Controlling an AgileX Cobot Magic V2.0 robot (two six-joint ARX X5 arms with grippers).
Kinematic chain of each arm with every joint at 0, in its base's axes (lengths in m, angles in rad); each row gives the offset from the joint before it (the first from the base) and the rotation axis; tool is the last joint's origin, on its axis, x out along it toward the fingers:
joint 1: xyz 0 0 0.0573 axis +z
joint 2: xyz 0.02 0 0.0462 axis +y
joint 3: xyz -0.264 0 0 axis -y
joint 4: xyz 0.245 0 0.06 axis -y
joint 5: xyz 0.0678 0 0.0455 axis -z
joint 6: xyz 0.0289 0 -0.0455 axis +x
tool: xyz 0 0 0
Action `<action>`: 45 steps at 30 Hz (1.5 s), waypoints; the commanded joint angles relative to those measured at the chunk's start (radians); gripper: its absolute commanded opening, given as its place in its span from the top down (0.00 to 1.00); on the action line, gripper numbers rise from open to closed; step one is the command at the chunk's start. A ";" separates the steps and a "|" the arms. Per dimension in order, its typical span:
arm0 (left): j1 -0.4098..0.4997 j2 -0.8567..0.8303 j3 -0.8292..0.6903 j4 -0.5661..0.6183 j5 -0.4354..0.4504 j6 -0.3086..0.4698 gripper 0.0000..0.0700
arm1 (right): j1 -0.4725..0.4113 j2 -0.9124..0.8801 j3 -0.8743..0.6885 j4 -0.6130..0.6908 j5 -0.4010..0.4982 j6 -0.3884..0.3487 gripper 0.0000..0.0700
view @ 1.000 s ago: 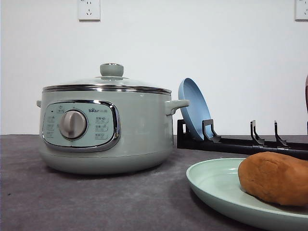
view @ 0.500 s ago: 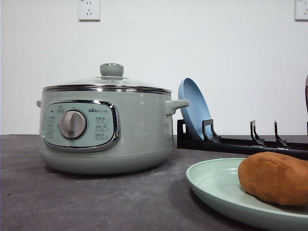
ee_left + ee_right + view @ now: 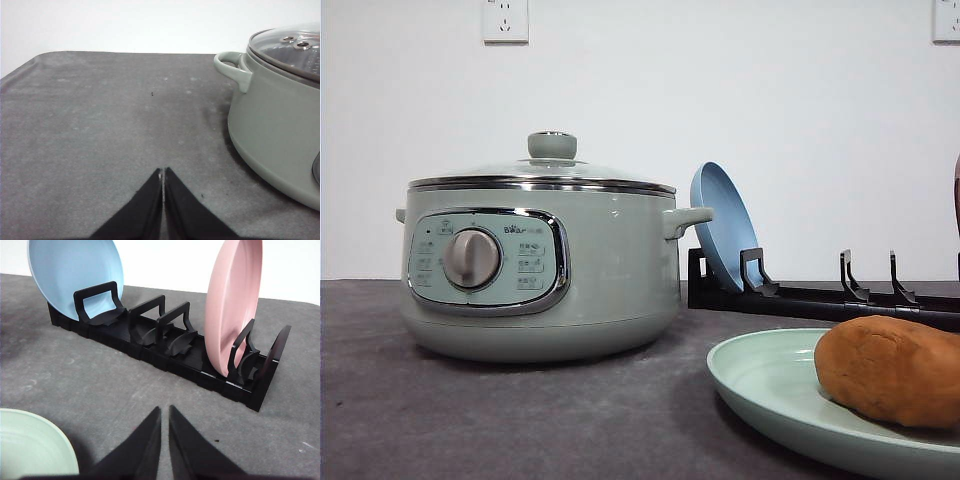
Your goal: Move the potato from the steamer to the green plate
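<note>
The orange-brown potato (image 3: 890,370) lies on the pale green plate (image 3: 760,385) at the front right of the table. The sage-green steamer (image 3: 540,270) stands at the left with its glass lid on; its side handle and lid also show in the left wrist view (image 3: 280,115). My left gripper (image 3: 163,172) is shut with nothing in it, low over bare grey table beside the steamer. My right gripper (image 3: 164,410) is shut and empty, over the table between the green plate's rim (image 3: 35,445) and the black rack.
A black dish rack (image 3: 165,347) runs along the back right, holding an upright blue plate (image 3: 75,270) and a pink plate (image 3: 232,300). The blue plate (image 3: 722,225) stands just behind the steamer's right handle. The grey table top (image 3: 100,130) is bare to the steamer's left.
</note>
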 commanded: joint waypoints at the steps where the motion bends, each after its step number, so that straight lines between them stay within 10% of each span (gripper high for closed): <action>1: 0.000 -0.002 -0.021 -0.007 0.001 0.005 1.00 | -0.002 -0.003 -0.005 0.009 0.002 0.015 0.98; 45: 0.000 -0.002 -0.021 -0.007 0.001 0.005 1.00 | -0.002 -0.003 -0.005 0.009 0.002 0.015 0.98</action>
